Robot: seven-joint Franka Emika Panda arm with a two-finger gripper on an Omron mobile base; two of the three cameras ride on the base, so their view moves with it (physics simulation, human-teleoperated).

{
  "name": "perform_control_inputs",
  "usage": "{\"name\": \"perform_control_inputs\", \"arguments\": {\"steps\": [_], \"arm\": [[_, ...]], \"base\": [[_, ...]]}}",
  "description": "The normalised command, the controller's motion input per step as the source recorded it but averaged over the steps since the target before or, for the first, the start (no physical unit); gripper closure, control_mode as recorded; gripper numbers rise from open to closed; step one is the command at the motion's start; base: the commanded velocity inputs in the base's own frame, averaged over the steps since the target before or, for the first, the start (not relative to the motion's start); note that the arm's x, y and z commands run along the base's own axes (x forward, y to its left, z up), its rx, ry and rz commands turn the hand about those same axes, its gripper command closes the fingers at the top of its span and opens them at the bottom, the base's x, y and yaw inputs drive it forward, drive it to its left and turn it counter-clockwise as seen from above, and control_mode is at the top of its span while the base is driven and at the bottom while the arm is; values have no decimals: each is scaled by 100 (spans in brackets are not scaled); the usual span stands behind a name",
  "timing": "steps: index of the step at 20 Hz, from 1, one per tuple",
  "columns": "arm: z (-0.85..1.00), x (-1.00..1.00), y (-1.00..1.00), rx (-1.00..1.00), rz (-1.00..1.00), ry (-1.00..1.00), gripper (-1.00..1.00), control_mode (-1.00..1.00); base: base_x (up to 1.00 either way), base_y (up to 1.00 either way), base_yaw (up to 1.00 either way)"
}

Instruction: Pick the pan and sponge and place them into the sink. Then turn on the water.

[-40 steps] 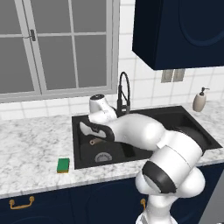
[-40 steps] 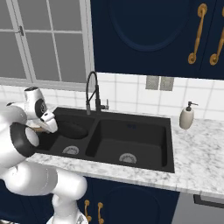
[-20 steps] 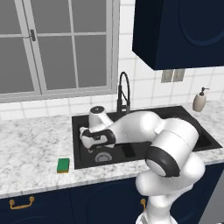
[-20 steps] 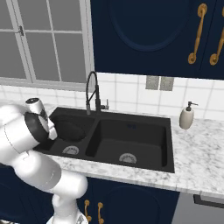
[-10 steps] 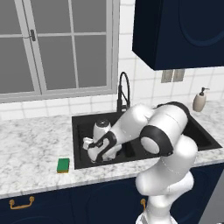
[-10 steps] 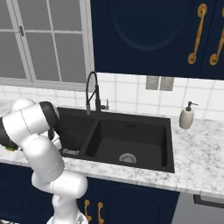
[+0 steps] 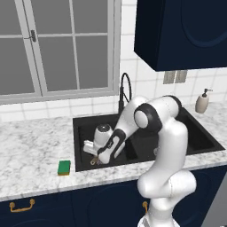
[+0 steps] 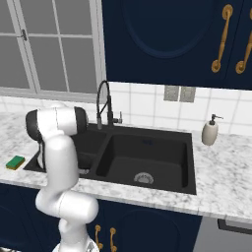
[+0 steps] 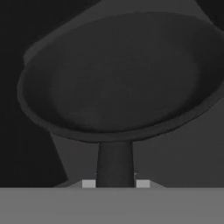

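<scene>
The white arm is bent low into the left basin of the big matte-black double-basin sink, its two-finger gripper down near the basin's front left corner. Looking along the hand, the round black frying pan sits right ahead with its bowl tilted, and its handle runs straight back between the finger tips; the pincer looks clenched on that handle, though the tips themselves barely show. From the left base view a bit of the light-brown wooden handle peeks out just under the hand, inside the basin, and the pan's bowl is hidden behind the arm. The small rectangular green-topped sponge lies on the marble bench near its front edge, just left of the sink's front left corner, apart from the gripper. The tall black arched spring-neck faucet stands at the sink's back rim between the basins, and the beige soap dispenser bottle stands by the sink's back right corner
</scene>
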Motion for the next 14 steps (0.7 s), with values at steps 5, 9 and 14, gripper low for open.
{"name": "perform_control_inputs", "arguments": {"steps": [5, 9, 14], "arm": [[-47, 54, 1, 0, 0, -2, 100, -100], [-42, 57, 5, 0, 0, -6, 100, -100], [-7, 32, 4, 0, 0, -17, -100, -100]], "base": [[0, 0, 0], [0, 0, 0], [0, 0, 0]]}}
